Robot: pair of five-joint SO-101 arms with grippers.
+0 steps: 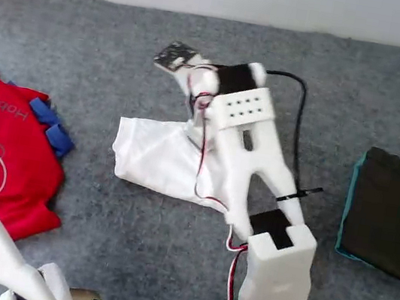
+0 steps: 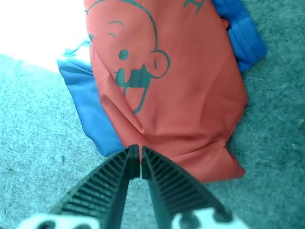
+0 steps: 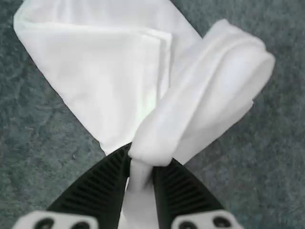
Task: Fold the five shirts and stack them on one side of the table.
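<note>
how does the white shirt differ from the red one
The white shirt is plain, the red shirt printed. White is bunched, one fold pinched in the right gripper; red lies flat over a blue shirt. White sits mid-table, red at the left. Both rest on the grey table.

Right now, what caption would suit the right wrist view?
Right pincer shut on a fold of the white shirt over grey carpet.

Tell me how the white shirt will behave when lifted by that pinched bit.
Probably floppy: the white shirt bunches into a soft roll where the right gripper pinches it. Likely light, being thin, flat-lying cloth. It may drag on the fuzzy grey table.
</note>
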